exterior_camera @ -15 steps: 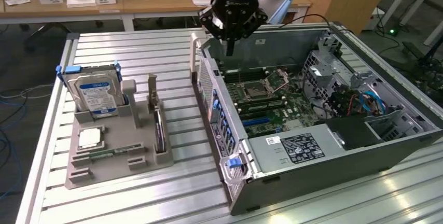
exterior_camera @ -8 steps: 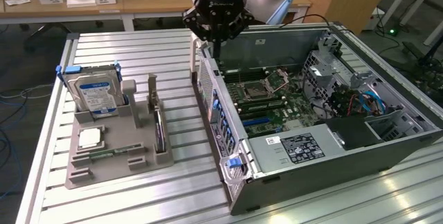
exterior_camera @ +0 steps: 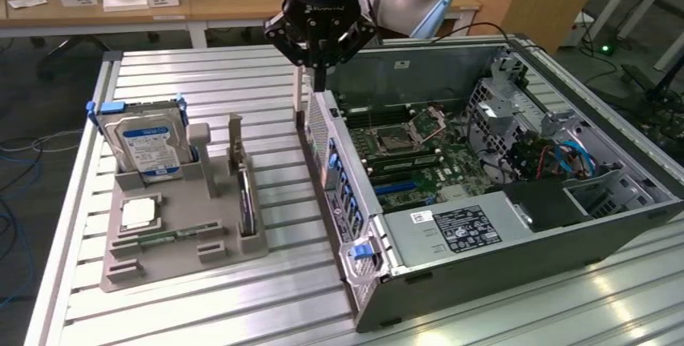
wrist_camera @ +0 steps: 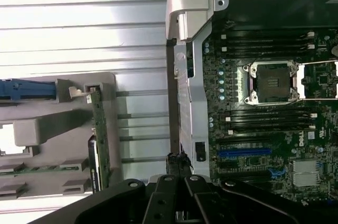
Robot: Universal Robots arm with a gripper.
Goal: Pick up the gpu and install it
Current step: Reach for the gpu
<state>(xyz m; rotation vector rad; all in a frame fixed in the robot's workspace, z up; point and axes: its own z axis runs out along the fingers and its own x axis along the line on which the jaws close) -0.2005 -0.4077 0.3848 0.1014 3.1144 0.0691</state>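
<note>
Gripper, fingers together and empty, hovers above the edge of the computer case while the gpu stands edge-on in a grey holder beside that case, so pick-up seems unstarted, likely needing parted fingers.

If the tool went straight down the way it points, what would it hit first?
Probably the upper edge of the computer case's rear panel, directly under the tool, though depth is unclear and it might just miss.
</note>
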